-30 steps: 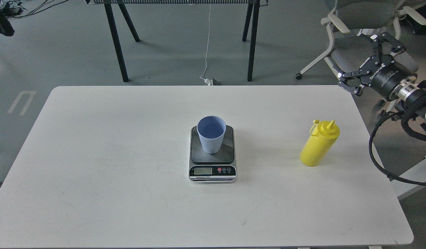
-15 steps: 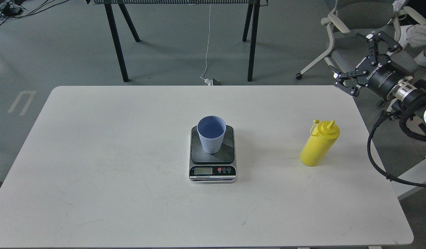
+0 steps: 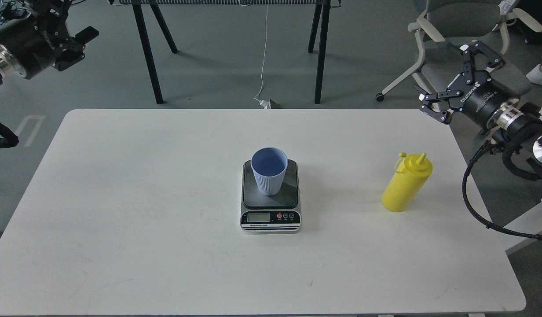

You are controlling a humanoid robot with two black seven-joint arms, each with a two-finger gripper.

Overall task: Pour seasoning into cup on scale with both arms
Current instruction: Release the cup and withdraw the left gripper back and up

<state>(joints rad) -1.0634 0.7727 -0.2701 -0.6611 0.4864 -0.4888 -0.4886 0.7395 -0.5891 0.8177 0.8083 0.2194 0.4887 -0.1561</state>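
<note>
Nearest on the white table (image 3: 121, 211), the digital kitchen scale (image 3: 271, 216) sits mid-table w/ its LCD facing me, readout too small to read. On its dark platform stands the light blue ribbed cup (image 3: 269, 171), upright, looks empty inside, set roughly at the platform's centre. Well apart to the right stands the yellow squeeze bottle (image 3: 406, 182), upright, pointed nozzle up, small tethered cap hanging off to its left, so nozzle appears uncapped. Further back, right gripper (image 3: 456, 77) hovers past the table's far right corner, jaws spread wide, holding nothing, not yet near the bottle. Far left, left gripper (image 3: 73, 33) is up by the frame corner, dark and partly cropped; can't tell how far open, nothing seen in it. Risks, as I judge: bottle is tall, light, soft plastic, so a finger clipping it on approach could topple it, and a hard squeeze w/ open nozzle could squirt early. Cup is light, so a nudge from left arm or nozzle could tip it off the scale.
</note>
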